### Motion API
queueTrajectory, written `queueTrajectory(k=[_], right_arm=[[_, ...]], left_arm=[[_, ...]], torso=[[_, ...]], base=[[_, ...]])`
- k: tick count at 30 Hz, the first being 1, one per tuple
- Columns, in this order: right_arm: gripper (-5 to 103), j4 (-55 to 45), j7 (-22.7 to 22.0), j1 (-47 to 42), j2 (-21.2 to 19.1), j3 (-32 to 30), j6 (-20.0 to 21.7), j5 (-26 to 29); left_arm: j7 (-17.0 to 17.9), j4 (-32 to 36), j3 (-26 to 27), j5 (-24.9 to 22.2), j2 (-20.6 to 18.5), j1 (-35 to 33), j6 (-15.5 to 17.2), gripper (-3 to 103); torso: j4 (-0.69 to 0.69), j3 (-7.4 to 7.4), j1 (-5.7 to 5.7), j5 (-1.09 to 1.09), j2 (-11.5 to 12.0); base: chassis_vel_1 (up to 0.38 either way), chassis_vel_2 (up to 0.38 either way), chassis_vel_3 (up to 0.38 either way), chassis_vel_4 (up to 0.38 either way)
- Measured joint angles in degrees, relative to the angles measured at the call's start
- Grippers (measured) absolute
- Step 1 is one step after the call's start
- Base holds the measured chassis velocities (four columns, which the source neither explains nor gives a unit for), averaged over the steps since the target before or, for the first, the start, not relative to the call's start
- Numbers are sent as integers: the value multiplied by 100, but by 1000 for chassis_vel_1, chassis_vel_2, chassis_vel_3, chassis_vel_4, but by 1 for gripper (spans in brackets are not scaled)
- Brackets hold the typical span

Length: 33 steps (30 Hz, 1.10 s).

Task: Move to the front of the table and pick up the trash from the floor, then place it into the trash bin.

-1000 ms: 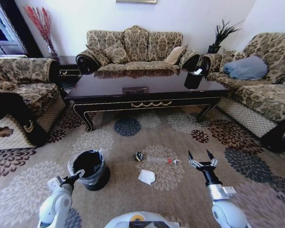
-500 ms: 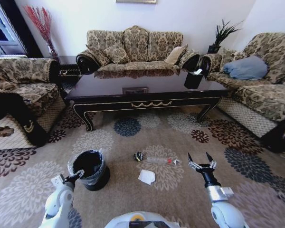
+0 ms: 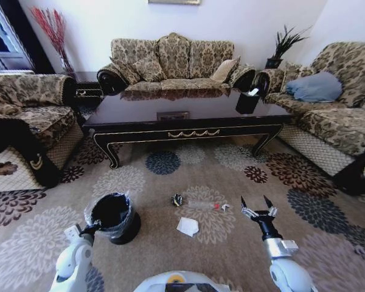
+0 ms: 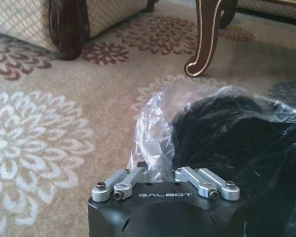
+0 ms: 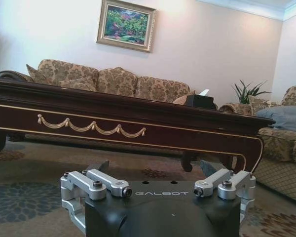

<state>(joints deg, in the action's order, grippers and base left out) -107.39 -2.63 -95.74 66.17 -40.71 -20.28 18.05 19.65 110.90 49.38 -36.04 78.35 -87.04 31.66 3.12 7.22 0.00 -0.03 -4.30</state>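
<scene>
- Left pincer (image 3: 90, 229): low over the floor, tips touching the near rim of the trash bin (image 3: 112, 215). In the left wrist view the fingers (image 4: 160, 165) are clenched on a fold of the clear plastic bag (image 4: 155, 131) lining the rim. Half a second ago the tips sat a little higher against the bag; now they have dipped and the arm has drawn slightly toward the robot.
- Trash bin: black and round, directly ahead of the left pincer. It has shifted a little and its bag looks pulled compared with a second ago. Judgement: the pincer is tugging or steadying the liner, not loading anything yet.
- Right pincer (image 3: 258, 208): released, fingers spread wide, held above the floor (image 3: 243, 243) and grasping nothing. It sits fractionally lower than a second ago, otherwise unchanged.
- Clear bottle (image 3: 204, 205) with red cap: lying just beyond and inboard of the right pincer, well apart from the bin.
- Crumpled white paper (image 3: 188, 226): between the two pincers, nearer the robot than the bottle.
- Small dark wrapper (image 3: 177, 199): at the bottle's far end from the right pincer.
- Table (image 3: 188, 118): well beyond both pincers, the robot already facing its front edge.
- Task standing: all the pieces of trash lie untouched on the floor; pickup not yet begun.
</scene>
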Motion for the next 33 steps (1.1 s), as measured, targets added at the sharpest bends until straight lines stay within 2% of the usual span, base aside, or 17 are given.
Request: queueTrajectory(k=[3, 5, 7, 9, 13, 21, 28, 29, 31, 33], right_arm=[[100, 118, -43, 109, -85, 52, -23, -13], [100, 262, -42, 223, -175, 139, -54, -12], [100, 368, -40, 322, -236, 205, -69, 6], [100, 658, -32, 555, -396, 399, -76, 92], [100, 988, 12, 822, -541, 625, -79, 131], [100, 1260, 95, 985, -478, 935, -135, 53], [100, 1332, 97, 1064, -443, 1041, -136, 18], [100, 1347, 97, 1075, -442, 1052, -135, 13], [100, 1375, 97, 1091, -447, 1066, -136, 3], [100, 1435, 104, 1119, -481, 1087, -135, -34]], left_arm=[[9, 170, 91, -53, -34, -89, 0, 14], [32, 292, 161, -160, -64, -153, 25, 4], [59, 374, 206, -243, -81, -185, 48, 3], [110, 583, 330, -397, -118, -265, 93, 3], [124, 769, 418, -459, -112, -439, 122, 3], [99, 742, 341, -209, 214, -557, -15, 3], [88, 676, 332, -192, 185, -565, -27, 3], [88, 642, 328, -190, 171, -548, -28, -1], [87, 604, 321, -190, 160, -525, -29, 3], [96, 524, 280, -241, 161, -482, -1, 13]], torso=[[-1, 0, 0, 1, 0], [0, 1, 0, 1, 0], [-2, 0, 0, -1, 1], [-4, 1, 0, 5, 1], [-4, 0, 0, 3, 1], [-3, -1, 0, 8, 0], [-3, -1, 0, 5, 0], [-3, -1, 0, 6, 0], [-3, -1, 0, 6, 0], [0, -1, 0, -2, 1]], base=[[0, 0, 0, 0], [0, 0, 0, 0], [0, 0, 0, 0], [0, 0, 0, 0], [0, 0, 0, 0], [0, 0, 0, 0], [0, 0, 0, 0], [0, 0, 0, 0], [0, 0, 0, 0], [0, 0, 0, 0]])
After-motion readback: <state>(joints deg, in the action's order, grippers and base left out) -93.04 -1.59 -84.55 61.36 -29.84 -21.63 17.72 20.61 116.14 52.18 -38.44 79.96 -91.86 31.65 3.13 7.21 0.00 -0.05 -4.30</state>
